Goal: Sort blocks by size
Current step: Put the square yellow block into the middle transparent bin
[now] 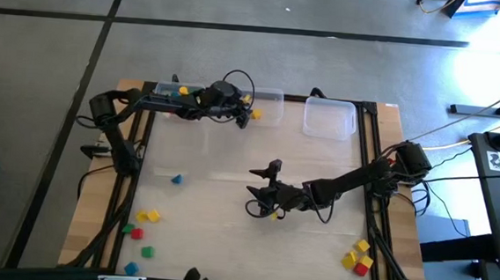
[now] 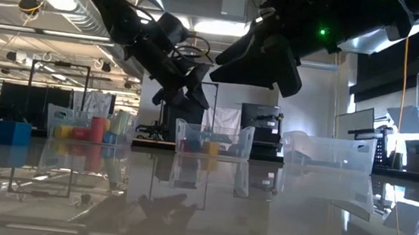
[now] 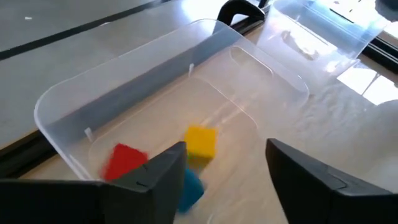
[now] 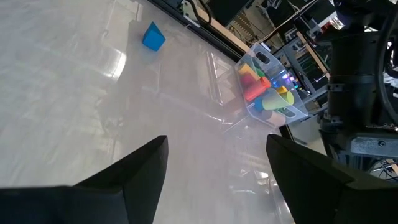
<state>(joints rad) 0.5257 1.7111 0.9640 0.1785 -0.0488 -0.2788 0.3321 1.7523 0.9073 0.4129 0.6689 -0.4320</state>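
Two dark fingers [image 3: 155,180] of the left claw [image 1: 244,119] fill the near part of the left wrist view, spread apart and empty, held above a clear bin [image 3: 68,106] at the far edge of the surface [image 1: 221,178]; inside that bin lie a yellow cube [image 3: 200,142], a red block [image 3: 124,160] and a blue block [image 3: 189,186], the blue one partly hidden by a finger; the red one is blurred, so its shape is unclear.

From above, the bin [image 1: 271,97] sits along the far edge near the centre, with a second, empty-looking clear bin [image 1: 329,119] just beside it toward the far right corner; a third bin under the left arm shows blocks in it too.

Right claw [image 1: 259,194] hangs near the middle of the surface, fingers parted and holding nothing; a small yellow block [image 1: 275,215] lies just beside it.

Loose blocks are scattered at the edges: a blue one [image 1: 176,179] alone toward the left side; a group of yellow, red, green and blue [image 1: 142,230] near the front left corner; a yellow and red cluster [image 1: 359,258] near the front right corner.

Between these groups the middle of the surface is bare, open on all sides of the right claw; dark rails run along the left and right edges.
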